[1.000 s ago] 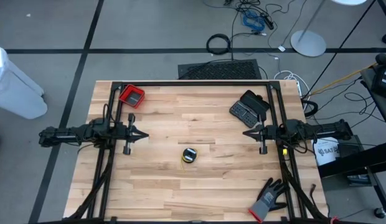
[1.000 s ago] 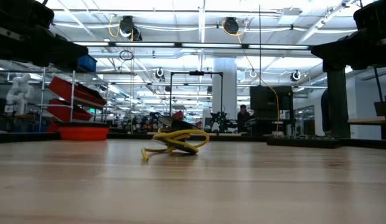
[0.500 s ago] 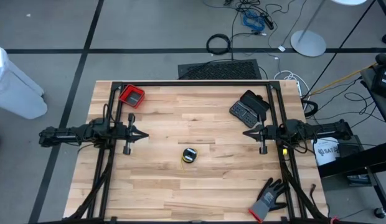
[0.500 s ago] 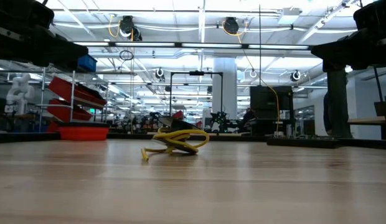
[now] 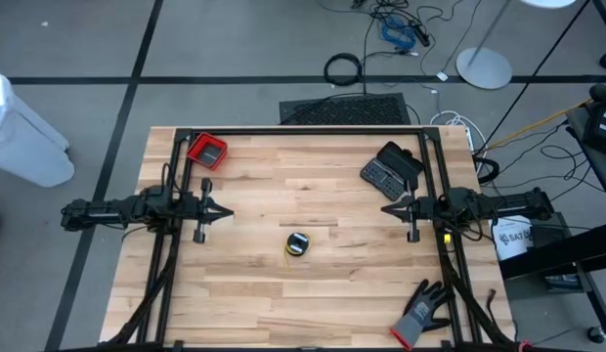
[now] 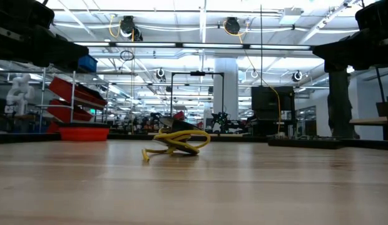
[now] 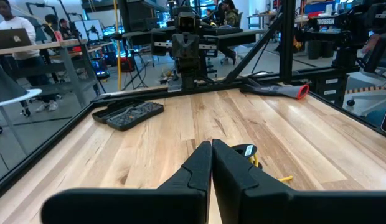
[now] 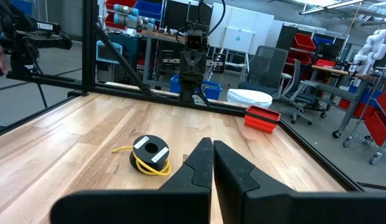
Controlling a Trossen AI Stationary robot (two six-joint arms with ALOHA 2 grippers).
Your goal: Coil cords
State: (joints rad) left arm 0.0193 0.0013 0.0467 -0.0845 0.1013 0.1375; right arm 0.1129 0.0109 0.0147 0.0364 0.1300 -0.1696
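Observation:
The cords (image 5: 297, 243) lie wound into a small black and yellow bundle near the middle of the table, with white bands across it in the right wrist view (image 8: 150, 154). In the low view (image 6: 176, 142) yellow loops stand up off the wood and one free end sticks out. My left gripper (image 5: 230, 211) hovers shut at the table's left, pointing level toward the middle. My right gripper (image 5: 385, 208) hovers shut at the table's right, facing it. Both are well clear of the cords.
A red tray (image 5: 207, 152) sits at the far left corner. A dark open case of small parts (image 5: 389, 170) lies at the far right. A grey-black glove (image 5: 421, 311) lies at the near right corner. The black frame rails (image 5: 303, 130) border the table.

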